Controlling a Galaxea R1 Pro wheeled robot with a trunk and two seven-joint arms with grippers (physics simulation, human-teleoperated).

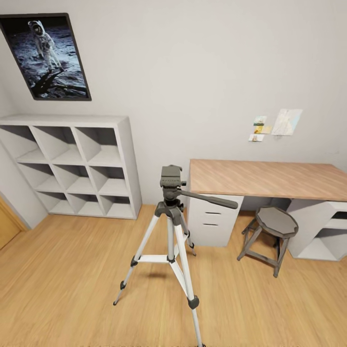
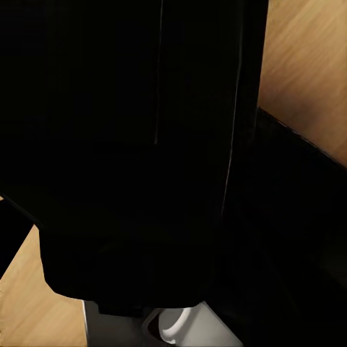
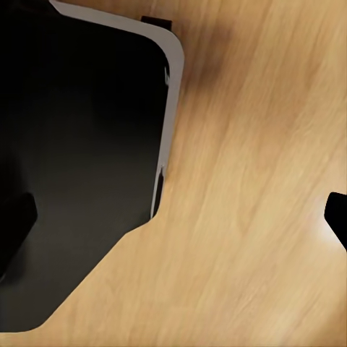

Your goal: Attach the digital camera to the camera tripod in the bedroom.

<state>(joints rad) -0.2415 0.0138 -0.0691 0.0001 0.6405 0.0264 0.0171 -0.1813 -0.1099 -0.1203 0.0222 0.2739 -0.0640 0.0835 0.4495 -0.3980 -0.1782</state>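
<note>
One camera tripod (image 1: pixel 169 231) mid-frame on wood floor (image 1: pixel 72 270), legs spread for footing, head bare | digital camera unseen, whereabouts unknown | desk (image 1: pixel 270 178) right of centre, stool (image 1: pixel 275 222) just before it | claw state: cannot tell, both.

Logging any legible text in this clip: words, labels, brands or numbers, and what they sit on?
No readable text.
Paper notes on the wall above the desk: too small to read.
Map-like sheet beside them: blurred.
Astronaut poster: picture only.
Camera tripod: no visible marking.
</note>
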